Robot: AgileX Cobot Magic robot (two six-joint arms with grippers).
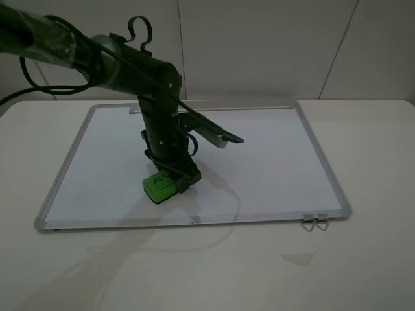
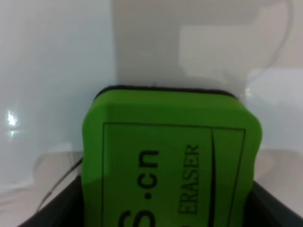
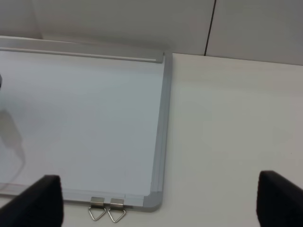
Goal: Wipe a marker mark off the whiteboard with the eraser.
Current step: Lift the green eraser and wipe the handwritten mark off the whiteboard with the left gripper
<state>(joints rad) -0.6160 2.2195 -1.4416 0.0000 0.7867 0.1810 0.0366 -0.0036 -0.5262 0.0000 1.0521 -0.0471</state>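
Left gripper (image 1: 174, 173) clamped tight on eraser (image 1: 159, 186), on whiteboard (image 1: 272, 175) lower-left of centre. Right gripper (image 3: 161, 203) jaws wide apart, empty. Risk: uneven pressure tilts eraser, misses mark, unseen here.

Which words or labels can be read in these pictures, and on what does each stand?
"ERASER": on the green eraser, left wrist view.
"S.cn", cut off: same eraser.
"AUC", partly hidden: eraser top, high view.
Tiny print on the whiteboard near frame: too small to read.
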